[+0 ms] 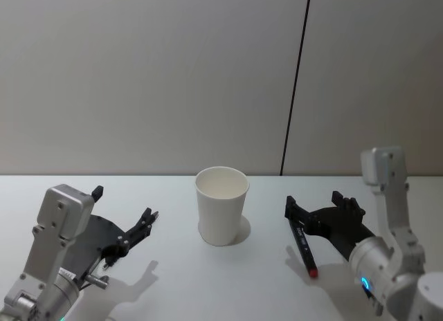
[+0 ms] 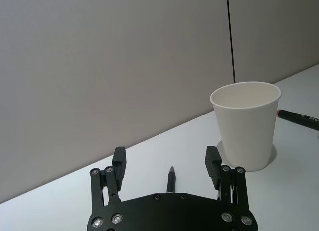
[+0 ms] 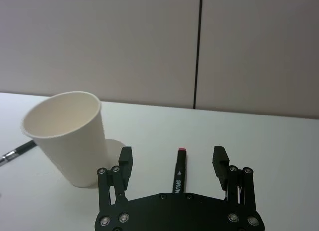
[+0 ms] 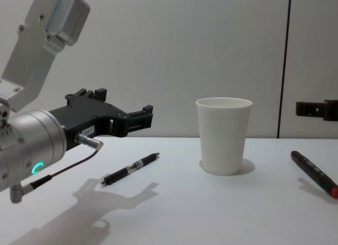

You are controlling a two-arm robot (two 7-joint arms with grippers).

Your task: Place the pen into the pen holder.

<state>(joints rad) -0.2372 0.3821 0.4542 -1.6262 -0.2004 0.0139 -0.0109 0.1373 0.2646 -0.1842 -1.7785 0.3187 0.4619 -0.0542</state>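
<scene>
While its fingers stand wide apart, the left gripper [image 2: 166, 157] hangs above the table [image 1: 208, 286], and a thin black pen [image 4: 131, 168] lies flat on the table under the gap between them. To the right of that pen the white cup [image 1: 221, 205] stands upright. Beyond the cup, the right gripper [image 3: 173, 154], likewise spread, hangs over a black marker [image 1: 303, 245] with a red end, lying flat. Pen and marker both lie outside the cup.
</scene>
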